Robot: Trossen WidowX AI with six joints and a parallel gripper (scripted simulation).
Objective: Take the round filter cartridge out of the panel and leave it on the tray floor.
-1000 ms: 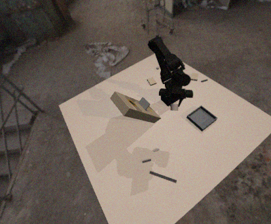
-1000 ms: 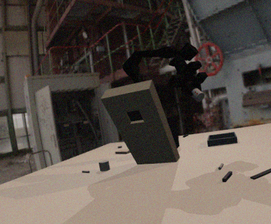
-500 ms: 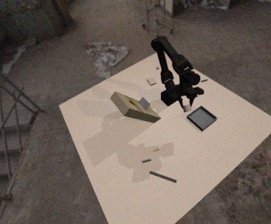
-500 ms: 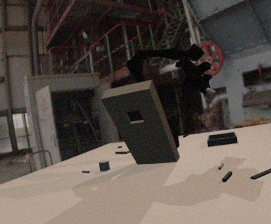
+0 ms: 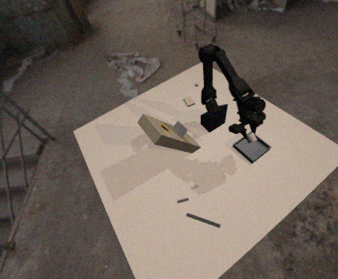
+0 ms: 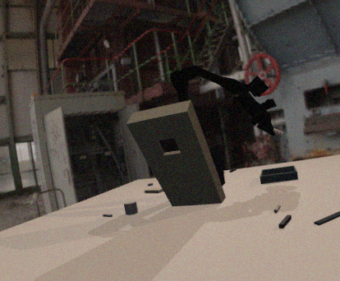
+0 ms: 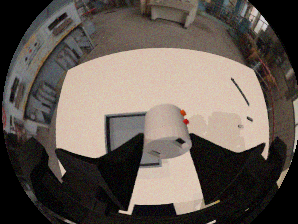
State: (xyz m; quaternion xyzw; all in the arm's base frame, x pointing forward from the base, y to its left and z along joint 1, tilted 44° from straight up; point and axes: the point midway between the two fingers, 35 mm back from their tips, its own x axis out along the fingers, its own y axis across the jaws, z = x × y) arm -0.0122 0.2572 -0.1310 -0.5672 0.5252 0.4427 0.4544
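With the filter cartridge (image 5: pixel 251 138) (image 6: pixel 278 131) (image 7: pixel 166 129) gripped in the tool (image 5: pixel 247 133) (image 6: pixel 276 132) (image 7: pixel 166 137) above the tray (image 5: pixel 261 155) (image 6: pixel 279 177) (image 7: pixel 106 131), transfer seems nearly done, and careful lowering to its floor is called for before release.

Matte black arm (image 5: pixel 229 73) (image 6: pixel 225 82), slender links between bulkier joint housings, blocky black wrist assembly (image 5: pixel 251 109) immediately behind the jaws (image 5: pixel 250 136) (image 6: pixel 276 132), jaws likewise black, broad and angular, tapering towards their tips, fine surface markings too blurred to read.
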